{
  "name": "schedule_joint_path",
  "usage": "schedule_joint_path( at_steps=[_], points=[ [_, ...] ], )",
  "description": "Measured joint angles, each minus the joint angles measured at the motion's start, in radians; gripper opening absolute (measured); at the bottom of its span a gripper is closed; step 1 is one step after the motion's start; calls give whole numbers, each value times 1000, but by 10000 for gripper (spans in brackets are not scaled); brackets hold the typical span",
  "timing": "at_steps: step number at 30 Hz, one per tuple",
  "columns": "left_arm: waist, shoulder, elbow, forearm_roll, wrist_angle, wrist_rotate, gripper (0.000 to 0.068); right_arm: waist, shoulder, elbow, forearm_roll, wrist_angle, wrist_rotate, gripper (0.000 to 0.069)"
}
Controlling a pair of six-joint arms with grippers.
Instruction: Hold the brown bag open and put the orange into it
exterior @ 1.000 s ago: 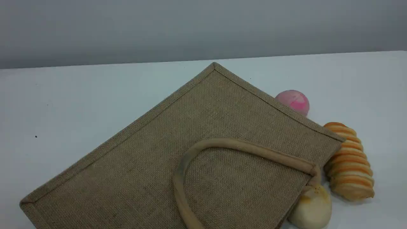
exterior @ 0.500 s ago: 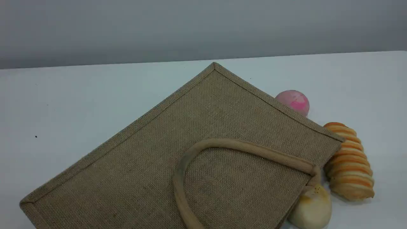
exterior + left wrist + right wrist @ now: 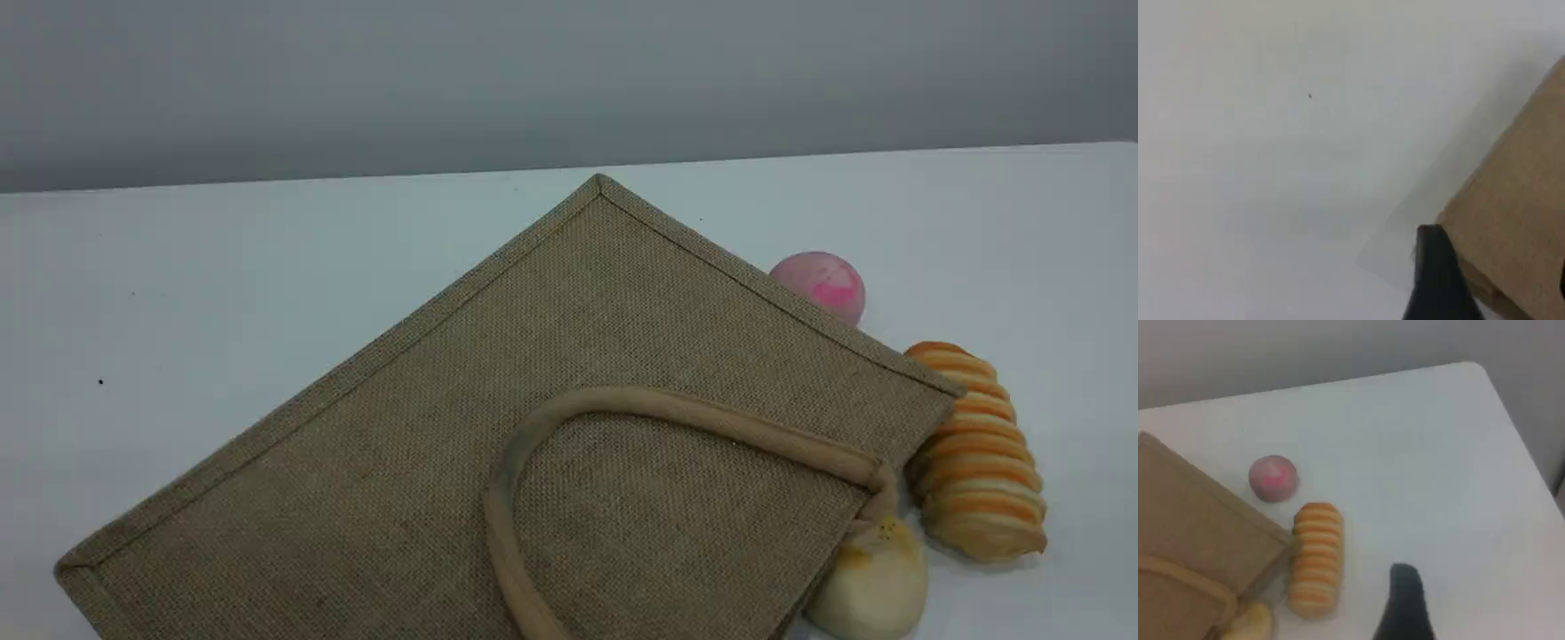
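Note:
The brown bag (image 3: 578,400) lies flat and closed on the white table, one beige loop handle (image 3: 676,411) resting on top. The orange is out of view in every frame. Neither arm shows in the scene view. In the left wrist view my left gripper (image 3: 1498,267) hovers open over a corner of the bag (image 3: 1511,200), holding nothing. In the right wrist view one black fingertip (image 3: 1405,600) of my right gripper hangs above bare table, right of the bag (image 3: 1191,520), with nothing in it.
A pink ball (image 3: 822,283) sits behind the bag's right edge. An orange-striped ridged bread roll (image 3: 978,449) lies beside the bag's right corner, and a pale cream bun (image 3: 871,582) touches the bag's mouth. The table's far right corner (image 3: 1471,367) shows.

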Motion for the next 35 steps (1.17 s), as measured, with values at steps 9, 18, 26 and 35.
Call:
schedule_joint_path(
  at_steps=[9,18,26,35],
  points=[
    [58,-89,0,0,0,0,388,0,0,0,0,0,0,472],
    [57,-88,0,0,-2,-1,388,0,0,0,0,0,-1,472],
    [57,-88,0,0,-2,0,388,0,0,0,0,0,1,472],
    [57,-88,0,0,-2,0,388,0,0,0,0,0,0,472]
  ],
)
